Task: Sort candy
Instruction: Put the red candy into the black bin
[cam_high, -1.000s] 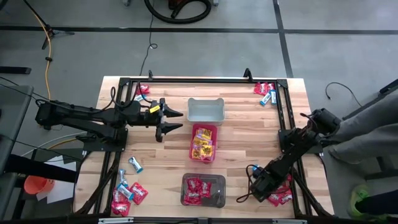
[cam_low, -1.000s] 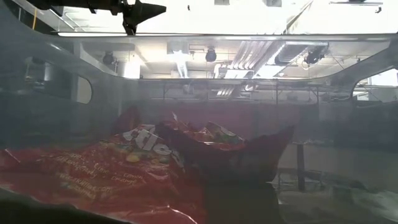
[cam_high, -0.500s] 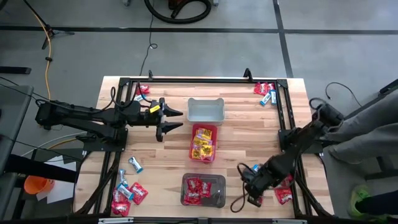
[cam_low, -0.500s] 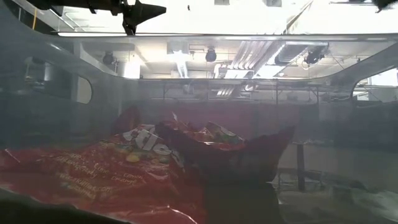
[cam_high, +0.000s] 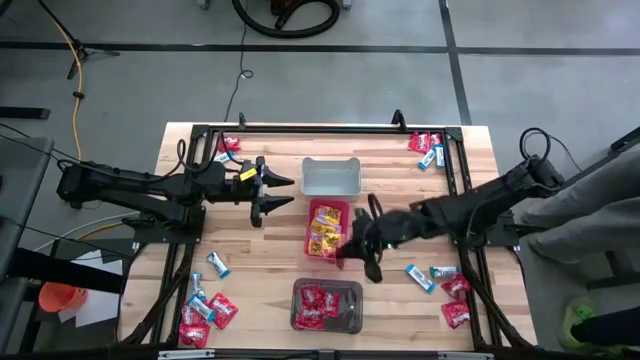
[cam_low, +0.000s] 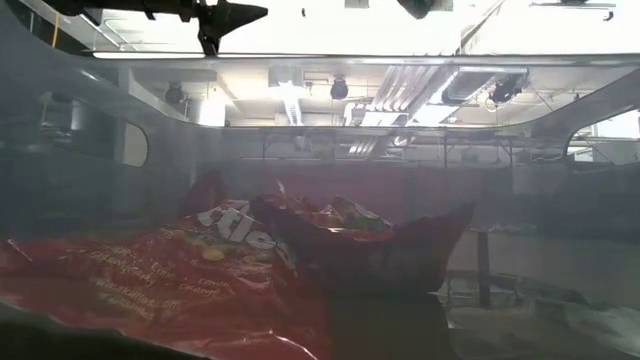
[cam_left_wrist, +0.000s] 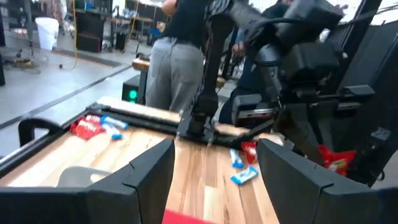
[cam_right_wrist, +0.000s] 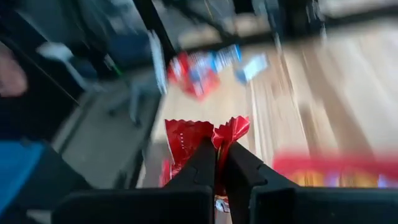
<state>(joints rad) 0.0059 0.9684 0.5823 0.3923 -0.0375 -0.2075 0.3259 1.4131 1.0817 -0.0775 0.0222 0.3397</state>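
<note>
I carry a red candy (cam_right_wrist: 186, 135) pinched in the right gripper's (cam_high: 352, 248) fingers at frame centre. Next, I judge, release over the dark bin (cam_high: 352, 298). Left gripper (cam_high: 275, 193) waits upper left, fingers spread.

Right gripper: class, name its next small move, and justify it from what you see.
Probably carry on toward the dark bin: the right gripper is shut on a red candy packet beside the pink bin of yellow packets, whereas the dark bin holds reds.
</note>
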